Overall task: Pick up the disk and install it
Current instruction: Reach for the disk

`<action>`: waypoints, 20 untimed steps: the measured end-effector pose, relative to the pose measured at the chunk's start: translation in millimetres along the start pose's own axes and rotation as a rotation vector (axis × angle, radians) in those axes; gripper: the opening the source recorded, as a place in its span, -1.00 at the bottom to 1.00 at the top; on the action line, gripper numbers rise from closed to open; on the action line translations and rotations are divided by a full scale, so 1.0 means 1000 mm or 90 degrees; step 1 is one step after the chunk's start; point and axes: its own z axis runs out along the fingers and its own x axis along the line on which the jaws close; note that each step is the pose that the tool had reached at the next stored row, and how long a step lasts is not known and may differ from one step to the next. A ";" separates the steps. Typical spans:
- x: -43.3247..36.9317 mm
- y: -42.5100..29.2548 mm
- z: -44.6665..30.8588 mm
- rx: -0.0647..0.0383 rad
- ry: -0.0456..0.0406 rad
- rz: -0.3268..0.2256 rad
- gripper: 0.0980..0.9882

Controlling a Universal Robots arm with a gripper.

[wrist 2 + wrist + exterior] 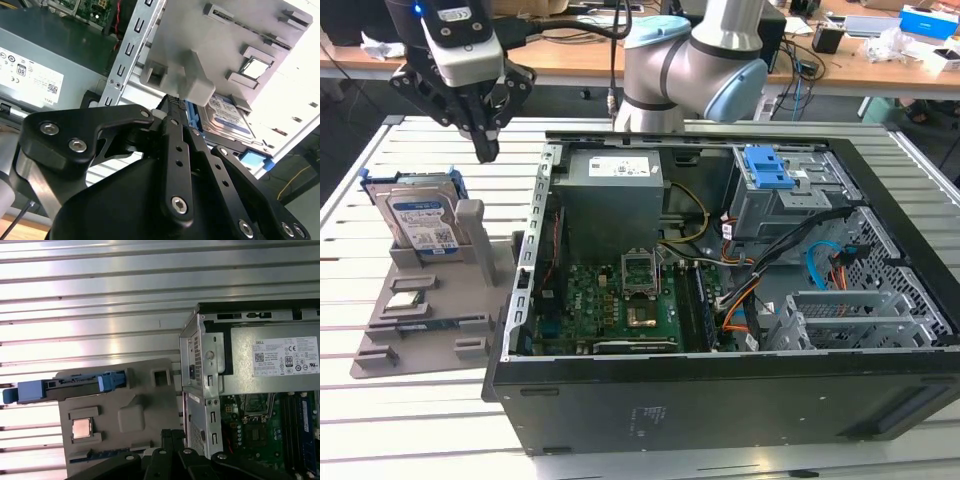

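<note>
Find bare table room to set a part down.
In the exterior view, bare table slats lie nearer the camera than the grey holder and beyond the disk. Crowded: between holder and computer case, and inside it.

The disk (420, 222) is showing silver metal under a glossy paper label, with blue plastic framing its edges. The holder (430, 352) is looking like matt grey plastic. The table (100, 285) is shining as smooth ribbed metal. The gripper (487, 152) is looking matt black.
</note>
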 end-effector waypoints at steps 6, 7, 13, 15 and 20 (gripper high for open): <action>0.0125 -0.0009 -0.0003 0.000 0.0000 0.000 -0.98; 0.0164 -0.0012 -0.0004 0.000 0.0000 0.000 -0.98; 0.0267 -0.0020 -0.0007 0.000 0.0000 0.000 -0.98; 0.0301 -0.0022 -0.0008 0.000 0.0000 0.000 -0.98; 0.0409 -0.0030 -0.0010 0.000 0.0000 0.000 -0.98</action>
